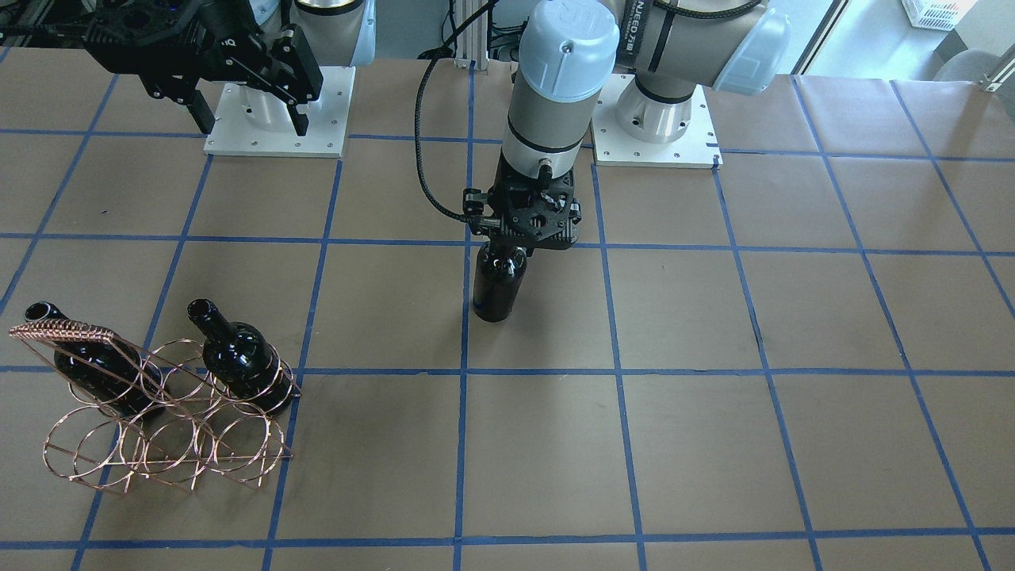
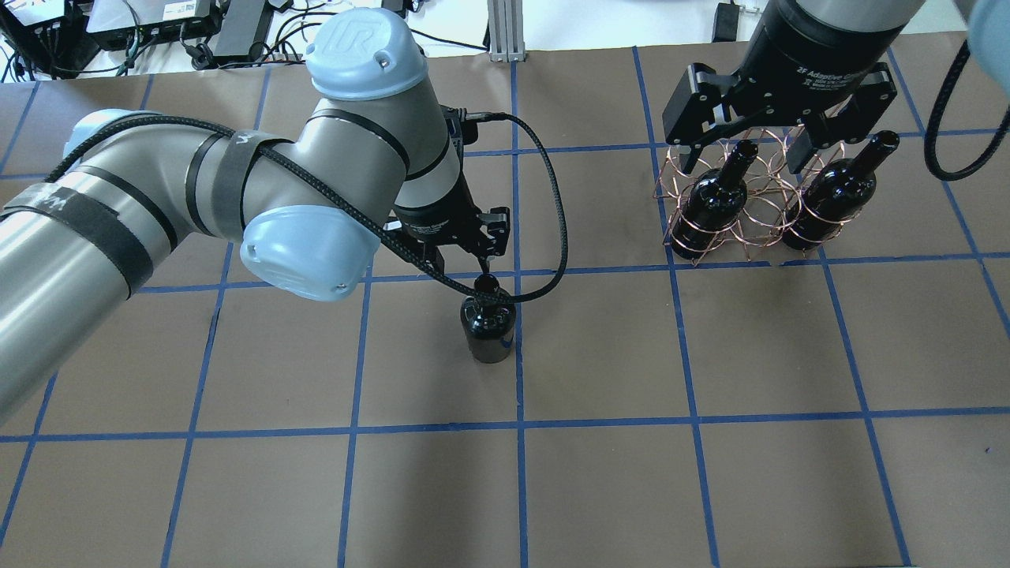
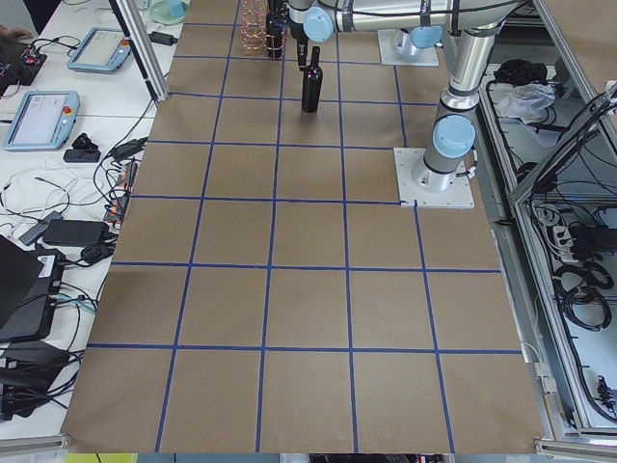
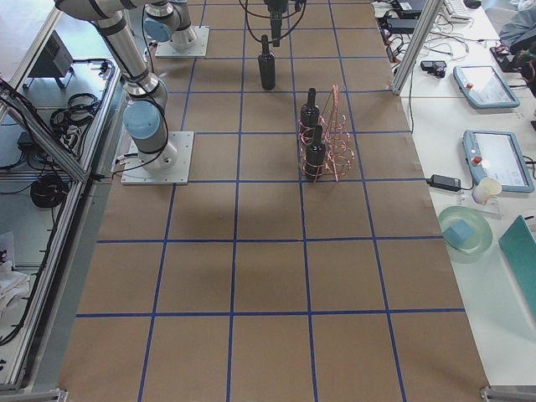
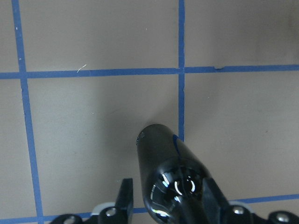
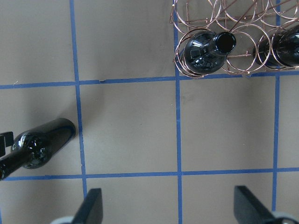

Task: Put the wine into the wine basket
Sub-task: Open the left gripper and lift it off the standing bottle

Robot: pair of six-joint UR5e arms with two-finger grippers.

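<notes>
The wine (image 2: pixel 488 331) is a dark glossy bottle standing upright on the table's middle, also seen as the wine (image 1: pixel 498 289). My left gripper (image 5: pixel 168 200) is open around its neck. In the left wrist view one finger sits against the glass and the other stands clear of it. The copper wire wine basket (image 2: pixel 746 221) stands at the far right with two look-alike bottles (image 2: pixel 714 201) (image 2: pixel 836 193) leaning in its outer rings; the middle rings are empty. My right gripper (image 2: pixel 777 134) hovers open above bare table, off to the side of the basket, holding nothing.
Brown paper with a blue tape grid (image 2: pixel 521 418) covers the table. The left arm's black cable (image 2: pixel 552 237) loops beside the wine's neck. The arm bases (image 1: pixel 277 111) (image 1: pixel 654 119) sit at the robot's edge. A desk with tablets and cables runs along the table's far side.
</notes>
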